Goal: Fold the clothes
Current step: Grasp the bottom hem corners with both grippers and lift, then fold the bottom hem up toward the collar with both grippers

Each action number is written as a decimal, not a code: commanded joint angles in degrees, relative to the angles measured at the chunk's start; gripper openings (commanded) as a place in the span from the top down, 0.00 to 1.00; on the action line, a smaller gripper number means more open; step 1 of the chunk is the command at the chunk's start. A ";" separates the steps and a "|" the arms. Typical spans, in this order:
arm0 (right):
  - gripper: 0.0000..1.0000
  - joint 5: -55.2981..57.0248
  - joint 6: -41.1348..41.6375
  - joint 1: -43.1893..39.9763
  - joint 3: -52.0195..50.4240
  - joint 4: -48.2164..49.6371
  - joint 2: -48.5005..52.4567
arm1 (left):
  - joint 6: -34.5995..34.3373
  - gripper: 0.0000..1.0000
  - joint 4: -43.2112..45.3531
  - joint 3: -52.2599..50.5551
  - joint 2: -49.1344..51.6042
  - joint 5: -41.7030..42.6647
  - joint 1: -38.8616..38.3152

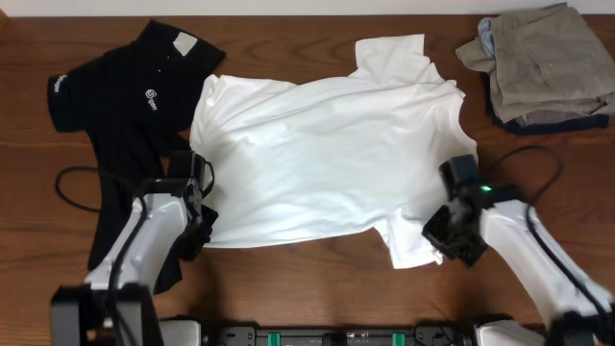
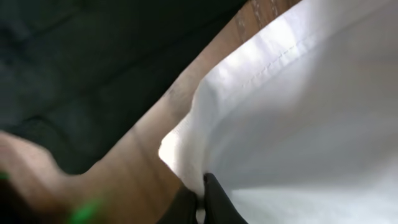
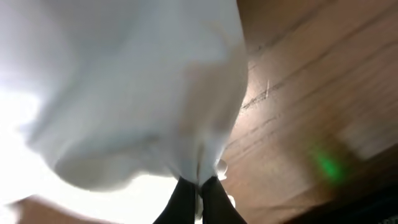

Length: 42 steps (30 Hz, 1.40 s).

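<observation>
The white T-shirt (image 1: 327, 159) lies spread across the middle of the table, print not visible. My left gripper (image 1: 204, 223) is shut on its lower left hem corner; in the left wrist view the black fingertips (image 2: 217, 202) pinch the white hem (image 2: 261, 81). My right gripper (image 1: 444, 242) is shut on the shirt's lower right sleeve. In the right wrist view the white cloth (image 3: 137, 93) bunches down into the shut jaws (image 3: 199, 196). The black shirt (image 1: 125, 106) with a small white logo lies at the left, beside the white one and partly under my left arm.
A khaki-and-navy stack of garments (image 1: 543, 62) sits at the back right corner. Black cables (image 1: 72, 187) loop on the wood beside each arm. The table's front edge runs just behind the arm bases.
</observation>
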 commanded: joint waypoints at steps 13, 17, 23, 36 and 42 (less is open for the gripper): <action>0.99 0.85 -9.44 -12.31 2.45 -9.33 -17.92 | 5.86 0.94 -7.91 1.33 -15.13 -3.82 0.22; 0.99 0.76 -11.13 -14.10 2.60 -10.19 -18.82 | 6.01 0.94 -8.85 1.33 -17.73 -4.94 0.20; 0.99 0.96 -13.53 -14.12 6.19 -10.10 -18.84 | 6.01 0.94 -7.78 1.64 -18.45 -4.66 0.20; 0.99 3.41 -16.61 -14.27 10.29 -1.51 -15.02 | 10.32 0.94 7.37 4.72 -18.21 -4.70 0.20; 0.99 3.32 -17.55 -14.27 10.29 5.57 -9.79 | 12.48 0.94 14.19 4.72 -16.94 -4.76 0.20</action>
